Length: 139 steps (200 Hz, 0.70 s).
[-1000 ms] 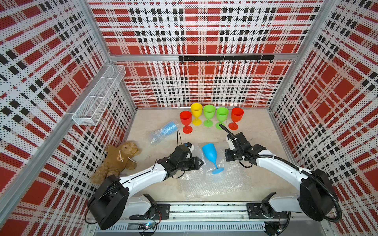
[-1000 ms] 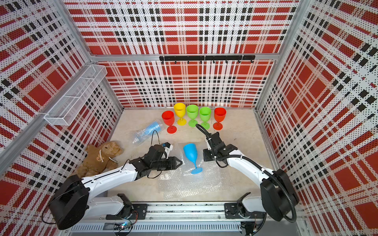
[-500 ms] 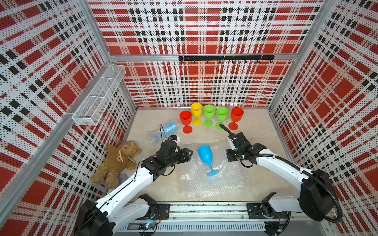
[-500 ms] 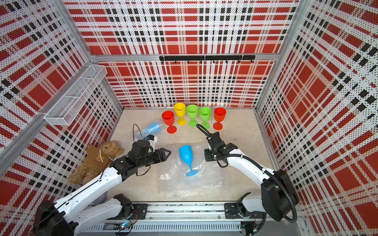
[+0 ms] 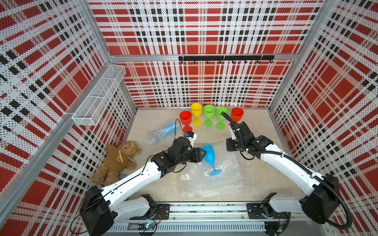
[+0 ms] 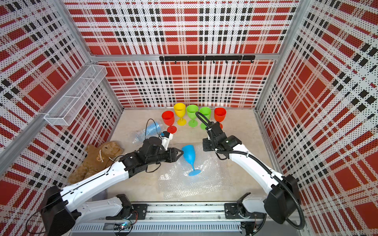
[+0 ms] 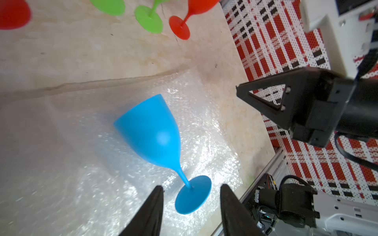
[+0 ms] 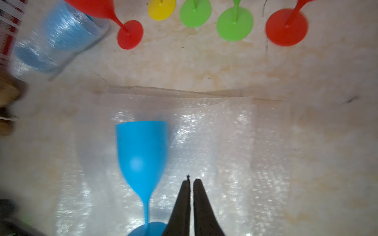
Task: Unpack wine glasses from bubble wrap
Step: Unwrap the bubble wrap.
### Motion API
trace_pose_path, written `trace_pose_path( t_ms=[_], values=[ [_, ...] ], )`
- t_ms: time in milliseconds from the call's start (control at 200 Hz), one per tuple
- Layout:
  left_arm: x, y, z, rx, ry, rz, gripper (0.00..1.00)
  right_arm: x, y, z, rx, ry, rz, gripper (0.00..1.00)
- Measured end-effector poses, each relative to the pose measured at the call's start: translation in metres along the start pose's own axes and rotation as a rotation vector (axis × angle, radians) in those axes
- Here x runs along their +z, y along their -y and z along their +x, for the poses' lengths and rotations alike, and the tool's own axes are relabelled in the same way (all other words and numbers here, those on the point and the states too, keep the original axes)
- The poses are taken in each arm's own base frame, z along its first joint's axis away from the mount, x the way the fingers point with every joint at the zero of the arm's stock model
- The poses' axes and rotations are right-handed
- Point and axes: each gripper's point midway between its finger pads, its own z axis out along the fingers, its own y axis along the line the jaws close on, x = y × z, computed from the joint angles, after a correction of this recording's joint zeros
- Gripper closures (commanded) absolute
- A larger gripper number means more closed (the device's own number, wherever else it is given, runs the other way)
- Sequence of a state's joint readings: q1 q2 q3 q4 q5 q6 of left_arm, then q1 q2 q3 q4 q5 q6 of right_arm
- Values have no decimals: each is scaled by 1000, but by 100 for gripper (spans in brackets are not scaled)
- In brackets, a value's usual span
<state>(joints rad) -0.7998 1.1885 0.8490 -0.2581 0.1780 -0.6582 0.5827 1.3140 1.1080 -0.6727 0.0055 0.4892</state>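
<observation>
Left fingers [image 7: 151, 214] apart, right fingers [image 8: 182, 208] together; seven goblets [image 5: 210, 156], two wraps [image 5: 204, 183].

Left gripper [image 7: 192, 186] parted — right gripper [image 8: 191, 180] pinched closed.

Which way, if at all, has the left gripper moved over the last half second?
Yes. In a top view the left gripper has swung away from the teddy bear, which stayed put, toward the lying blue goblet.

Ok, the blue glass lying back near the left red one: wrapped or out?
Wrapped. The blue wine glass lies on its side inside a rolled sheet of bubble wrap; its colour shows through the plastic.
</observation>
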Motion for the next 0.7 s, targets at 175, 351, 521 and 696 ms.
trace_pose_path(
  t_ms=[175,351,521,696],
  values=[
    [29,-5,24,-11,-88,-19,59,22,-10,31,34,-97,-94,100],
    [35,-28,46,-36,-134,-72,57,47,1,61,35,-203,-56,97],
    [33,-55,67,-75,-173,-135,55,67,23,81,7,-277,58,94],
    [34,-84,87,-122,-210,-219,55,78,44,94,-18,-326,167,93]
  ],
)
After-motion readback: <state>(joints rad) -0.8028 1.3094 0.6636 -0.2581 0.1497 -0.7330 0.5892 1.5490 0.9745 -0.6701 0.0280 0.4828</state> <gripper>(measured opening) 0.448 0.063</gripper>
